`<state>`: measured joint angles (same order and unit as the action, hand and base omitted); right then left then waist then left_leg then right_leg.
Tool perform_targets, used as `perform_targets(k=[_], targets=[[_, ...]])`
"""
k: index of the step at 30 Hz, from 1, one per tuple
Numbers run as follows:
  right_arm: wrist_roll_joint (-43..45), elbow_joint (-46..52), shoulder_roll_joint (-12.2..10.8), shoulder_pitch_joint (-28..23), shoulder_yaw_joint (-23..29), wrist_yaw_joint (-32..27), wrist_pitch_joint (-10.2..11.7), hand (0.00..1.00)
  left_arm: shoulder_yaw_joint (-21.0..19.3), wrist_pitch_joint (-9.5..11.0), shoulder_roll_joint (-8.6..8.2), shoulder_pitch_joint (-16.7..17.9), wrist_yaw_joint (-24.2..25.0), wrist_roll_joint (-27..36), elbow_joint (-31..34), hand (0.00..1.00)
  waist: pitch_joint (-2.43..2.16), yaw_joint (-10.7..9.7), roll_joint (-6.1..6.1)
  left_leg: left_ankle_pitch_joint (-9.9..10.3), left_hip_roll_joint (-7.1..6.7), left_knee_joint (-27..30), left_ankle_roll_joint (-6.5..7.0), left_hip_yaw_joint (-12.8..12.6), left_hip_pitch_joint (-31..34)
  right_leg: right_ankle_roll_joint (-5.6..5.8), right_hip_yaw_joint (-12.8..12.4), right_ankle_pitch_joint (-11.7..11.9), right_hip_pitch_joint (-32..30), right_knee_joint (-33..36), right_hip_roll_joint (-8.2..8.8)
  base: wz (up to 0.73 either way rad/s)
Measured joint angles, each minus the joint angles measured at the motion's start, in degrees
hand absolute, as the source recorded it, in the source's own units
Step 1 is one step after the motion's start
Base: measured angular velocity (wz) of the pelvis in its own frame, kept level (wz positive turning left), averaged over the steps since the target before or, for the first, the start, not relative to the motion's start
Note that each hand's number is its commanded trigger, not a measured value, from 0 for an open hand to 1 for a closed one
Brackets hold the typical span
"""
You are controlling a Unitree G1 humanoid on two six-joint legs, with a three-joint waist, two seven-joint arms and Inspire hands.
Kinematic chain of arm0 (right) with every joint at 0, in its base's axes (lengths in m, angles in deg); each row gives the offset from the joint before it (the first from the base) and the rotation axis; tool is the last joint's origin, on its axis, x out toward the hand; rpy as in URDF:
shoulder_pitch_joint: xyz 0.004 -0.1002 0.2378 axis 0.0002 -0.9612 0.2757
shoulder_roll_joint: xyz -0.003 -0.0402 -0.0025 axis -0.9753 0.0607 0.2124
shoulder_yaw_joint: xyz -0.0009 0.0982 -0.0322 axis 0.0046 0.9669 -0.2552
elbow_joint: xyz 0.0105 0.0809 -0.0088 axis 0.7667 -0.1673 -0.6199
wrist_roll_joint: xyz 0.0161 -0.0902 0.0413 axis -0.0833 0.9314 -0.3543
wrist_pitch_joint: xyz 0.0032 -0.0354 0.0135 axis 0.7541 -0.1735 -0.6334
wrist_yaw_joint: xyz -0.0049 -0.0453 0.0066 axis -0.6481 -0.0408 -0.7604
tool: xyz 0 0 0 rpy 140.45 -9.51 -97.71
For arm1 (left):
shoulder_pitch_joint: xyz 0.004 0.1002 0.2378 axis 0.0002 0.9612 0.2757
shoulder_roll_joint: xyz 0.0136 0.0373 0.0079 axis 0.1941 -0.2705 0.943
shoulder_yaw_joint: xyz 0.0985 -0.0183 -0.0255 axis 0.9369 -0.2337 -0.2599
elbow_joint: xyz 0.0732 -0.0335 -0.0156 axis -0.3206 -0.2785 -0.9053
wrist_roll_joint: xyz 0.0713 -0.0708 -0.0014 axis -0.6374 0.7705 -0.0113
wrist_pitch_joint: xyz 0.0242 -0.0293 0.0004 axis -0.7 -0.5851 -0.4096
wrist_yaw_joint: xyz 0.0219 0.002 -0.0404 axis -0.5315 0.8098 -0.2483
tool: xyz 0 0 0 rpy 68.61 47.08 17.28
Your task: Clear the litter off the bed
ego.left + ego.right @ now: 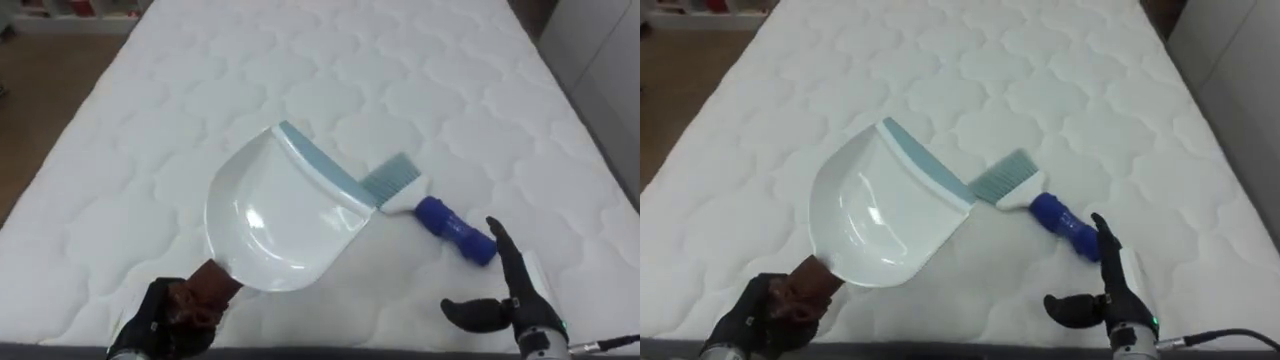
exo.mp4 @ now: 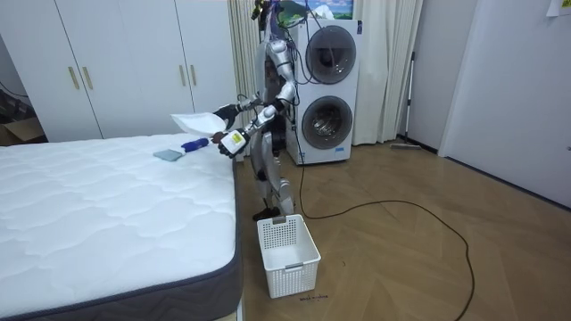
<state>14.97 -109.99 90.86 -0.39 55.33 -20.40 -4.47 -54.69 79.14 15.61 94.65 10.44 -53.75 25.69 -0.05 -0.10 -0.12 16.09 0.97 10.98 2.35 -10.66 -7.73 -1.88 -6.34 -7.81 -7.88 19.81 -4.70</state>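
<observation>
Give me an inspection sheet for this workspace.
Surface: white quilted mattress, bare.
Job's things: white dustpan held above the mattress; brush with a blue handle lying on it.
Clutter: nothing seen.
Hands: left hand curled round the dustpan's brown handle; right hand open beside the brush handle, contact unclear.
Cables: black cable across the wooden floor.
Surroundings: white basket on the wooden floor beside the mattress; stacked washing machines; white wardrobes.

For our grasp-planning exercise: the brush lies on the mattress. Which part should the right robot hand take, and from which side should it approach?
Probably the blue handle, from above on the robot's right. The brush lies flat on the mattress, handle end pointing toward the open right robot hand, while its bristles sit beside the dustpan held in the left robot hand.
</observation>
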Motion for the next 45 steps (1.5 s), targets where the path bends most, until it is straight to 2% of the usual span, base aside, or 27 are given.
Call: perform_targets(k=[1,3,5,8,10,12,14,18,21,26,28,33,35,38,41,43,45], targets=[[0.01,-0.59,0.00,0.04,0.00,0.04,-0.36,0.00,0.01,0.00,0.01,0.00,0.00,0.05,-0.72,0.00,0.09,-0.09,0.20,0.06,0.09,0.00,-0.10,-0.14,-0.05,-0.09,-0.10,0.08,-0.04,-0.04,-0.16,-0.13],[0.05,-2.24,-0.05,0.23,0.00,0.28,-0.43,0.00,0.04,0.00,-0.13,-0.04,0.00,0.08,-1.77,0.00,0.15,-0.53,0.30,0.25,-0.04,0.21,-0.37,-0.16,-0.18,-0.15,-0.04,0.11,0.10,-0.18,-0.39,-0.02],[0.10,-3.54,-0.23,0.34,0.12,0.30,-0.78,0.00,0.07,0.00,-0.37,0.04,-0.01,1.44,-2.41,0.00,0.46,-1.09,0.14,0.53,0.07,0.34,-0.47,-0.41,-0.37,-0.18,-0.03,0.09,0.00,-0.12,-0.59,-0.03],[0.01,-5.08,-0.50,1.35,0.02,0.22,-0.98,0.00,-0.16,0.51,-0.49,-1.48,-0.48,4.62,-5.53,0.00,0.47,-0.89,-0.10,0.69,-0.14,0.63,-0.31,-2.03,0.66,-0.30,0.36,0.01,-1.98,2.25,-0.46,-0.28],[-0.02,-9.14,-1.37,2.91,-0.07,0.26,-1.95,0.00,-0.65,0.59,-0.68,-2.74,-0.65,4.98,-8.87,0.00,0.54,0.58,-0.20,1.73,-0.35,1.78,-0.31,-4.26,0.72,-1.34,4.07,-1.00,-3.85,5.28,0.42,-0.54],[-0.29,-11.66,-1.97,2.93,-0.05,0.29,-2.25,0.00,-1.41,0.56,-0.88,-2.48,-0.88,6.28,-10.11,0.00,0.51,0.46,-0.01,2.17,-0.59,1.89,-0.27,-5.16,0.44,-1.79,6.09,-2.15,-4.77,7.24,1.75,-0.31],[-0.96,-13.16,-2.05,2.30,-0.05,0.44,-2.82,0.00,-2.00,0.64,-1.00,-2.37,-1.74,8.06,-10.16,0.00,0.57,0.29,0.10,2.37,-0.88,1.73,-0.24,-5.28,0.25,-1.58,5.18,-3.00,-4.43,7.53,1.75,-0.06],[-5.10,-17.15,-2.19,2.49,1.27,1.08,-3.40,0.00,-3.07,1.30,-1.12,-3.26,-3.12,10.54,-12.48,0.00,0.28,0.03,0.06,2.41,-0.44,1.63,-0.23,-4.66,-0.14,-1.41,5.80,-2.49,-2.97,5.60,1.21,0.07],[-5.32,-20.55,-2.27,2.30,3.34,1.72,-3.38,0.00,-5.43,1.91,-1.87,-3.49,-4.92,14.41,-16.76,0.00,0.26,0.29,-0.16,2.39,0.24,1.24,-0.23,-4.33,-1.15,-1.46,6.94,-1.92,-1.17,3.44,0.73,0.04],[-5.99,-25.77,-2.33,2.43,5.23,2.41,-3.46,0.00,-9.56,2.09,-2.21,-3.44,-9.16,21.38,-25.07,0.00,0.19,0.97,-0.11,2.33,0.70,-0.16,-0.35,-4.58,-2.67,-1.38,6.65,-1.46,0.09,1.29,-0.18,-0.01],[-7.38,-27.42,-2.46,1.77,6.04,3.19,-4.33,0.00,-11.21,1.38,-2.29,-2.27,-10.74,23.15,-26.68,0.00,0.12,1.69,-0.09,2.30,1.18,-0.25,-0.39,-4.64,-3.22,-1.34,6.50,-1.01,1.00,-0.26,-0.63,-0.06],[-7.58,-29.45,-3.04,1.44,6.77,3.30,-5.78,0.00,-11.72,0.62,-2.39,-1.45,-13.04,27.10,-29.84,0.00,0.04,1.93,0.17,2.30,1.40,-0.25,-0.39,-4.62,-3.44,-1.29,6.48,-0.77,1.99,-1.20,-0.79,0.00],[-6.32,-31.56,-4.11,1.65,8.84,3.32,-6.06,0.00,-12.88,0.24,-2.91,-1.46,-13.20,27.07,-30.62,0.00,0.13,1.94,0.30,2.30,1.50,-0.28,-0.39,-4.64,-3.86,-1.31,6.45,-0.75,2.48,-1.19,-0.86,0.00],[-5.18,-33.46,-4.56,1.19,10.11,4.20,-7.84,0.00,-13.88,-0.19,-3.35,-0.60,-13.09,27.02,-32.26,0.00,0.13,2.03,0.42,2.30,1.43,-0.45,-0.39,-4.60,-3.96,-1.29,6.41,-0.78,2.80,-1.05,-0.59,0.00],[-2.88,-35.57,-4.56,0.26,11.69,6.23,-10.75,0.00,-15.99,-2.68,-3.44,-0.42,-12.44,26.84,-36.30,0.00,0.09,1.98,0.44,2.32,1.35,-0.95,-0.41,-4.59,-4.21,-1.25,6.36,-0.81,2.69,-1.11,-0.97,0.00],[-1.17,-38.15,-4.70,-0.02,12.51,8.92,-13.32,0.00,-17.09,-5.36,-3.50,0.37,-10.79,25.82,-39.69,0.00,0.10,1.91,0.47,2.35,1.34,-1.79,-0.45,-4.59,-5.03,-1.26,6.33,-0.80,2.73,-0.96,-1.13,0.00],[-0.17,-39.43,-4.72,-0.23,13.45,11.11,-14.98,0.00,-17.09,-7.53,-3.65,1.20,-9.49,25.68,-40.67,0.00,0.05,1.71,0.46,2.37,1.29,-1.74,-0.45,-4.56,-5.04,-1.27,6.30,-0.79,2.74,-0.88,-1.08,0.00]])
